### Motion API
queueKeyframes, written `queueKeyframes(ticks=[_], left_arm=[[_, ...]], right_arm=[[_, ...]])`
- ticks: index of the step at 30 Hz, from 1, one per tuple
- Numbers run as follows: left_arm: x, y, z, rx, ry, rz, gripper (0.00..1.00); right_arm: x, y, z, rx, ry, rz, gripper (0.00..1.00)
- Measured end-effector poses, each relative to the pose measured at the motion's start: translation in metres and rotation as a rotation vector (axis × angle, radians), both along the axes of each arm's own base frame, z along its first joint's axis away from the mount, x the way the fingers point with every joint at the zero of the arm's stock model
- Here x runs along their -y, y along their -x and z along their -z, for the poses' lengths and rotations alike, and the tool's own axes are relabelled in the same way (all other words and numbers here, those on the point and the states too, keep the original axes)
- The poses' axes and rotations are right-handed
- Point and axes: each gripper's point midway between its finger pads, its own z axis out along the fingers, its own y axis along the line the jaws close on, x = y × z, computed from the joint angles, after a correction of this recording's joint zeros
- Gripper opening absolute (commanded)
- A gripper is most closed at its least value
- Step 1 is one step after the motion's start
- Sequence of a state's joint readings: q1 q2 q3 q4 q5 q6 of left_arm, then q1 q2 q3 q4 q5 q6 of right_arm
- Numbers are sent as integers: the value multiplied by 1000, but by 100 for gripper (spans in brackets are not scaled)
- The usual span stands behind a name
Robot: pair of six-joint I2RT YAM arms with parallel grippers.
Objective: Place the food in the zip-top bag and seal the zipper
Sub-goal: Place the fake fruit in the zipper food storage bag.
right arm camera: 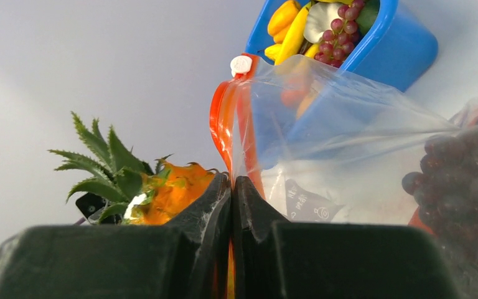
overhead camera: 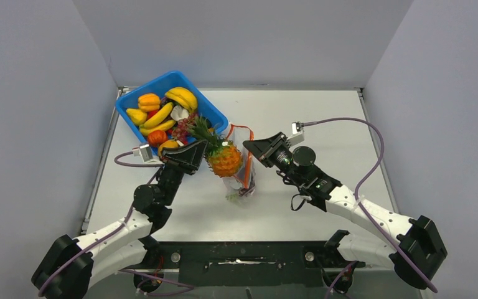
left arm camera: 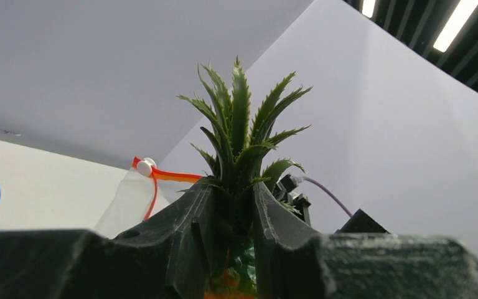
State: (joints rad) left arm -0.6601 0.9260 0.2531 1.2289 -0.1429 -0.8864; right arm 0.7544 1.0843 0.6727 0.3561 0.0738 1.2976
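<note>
My left gripper [overhead camera: 200, 149] is shut on the green crown of the pineapple [overhead camera: 224, 159] and holds it beside the mouth of the zip-top bag [overhead camera: 241, 182]. The left wrist view shows the leaves [left arm camera: 239, 137] rising between the fingers [left arm camera: 187, 218], with the zipper [left arm camera: 174, 176] behind. My right gripper [overhead camera: 253, 148] is shut on the bag's red-orange zipper edge [right arm camera: 224, 124] and holds the mouth up. Purple grapes [right arm camera: 454, 180] lie inside the bag [right arm camera: 336, 137]. The pineapple [right arm camera: 168, 193] sits just left of the right fingers.
The blue bin [overhead camera: 131, 103] stands at the back left with bananas [overhead camera: 182, 98], peppers, a tomato and more grapes [overhead camera: 180, 128]. It also shows behind the bag in the right wrist view [right arm camera: 404, 50]. Grey walls enclose the table.
</note>
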Motion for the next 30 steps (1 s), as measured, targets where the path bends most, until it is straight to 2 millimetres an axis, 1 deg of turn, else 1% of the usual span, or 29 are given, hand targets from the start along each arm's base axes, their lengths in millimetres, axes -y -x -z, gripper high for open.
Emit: queueKeyframes(ticks=[8, 13, 16, 22, 30], left_arm=[[-6, 12, -30, 81, 71, 9, 0], [-10, 16, -41, 118, 105, 7, 0], [-8, 14, -40, 127, 110, 6, 0], [3, 5, -28, 133, 83, 9, 0], [-2, 5, -22, 186, -10, -73, 0]], right_arm=[[-3, -1, 3, -25, -20, -5, 0], [-7, -1, 6, -43, -33, -20, 0], [-12, 0, 6, -54, -49, -38, 0], [-21, 4, 4, -70, -92, -87, 0], [-21, 7, 3, -75, -107, -96, 0]])
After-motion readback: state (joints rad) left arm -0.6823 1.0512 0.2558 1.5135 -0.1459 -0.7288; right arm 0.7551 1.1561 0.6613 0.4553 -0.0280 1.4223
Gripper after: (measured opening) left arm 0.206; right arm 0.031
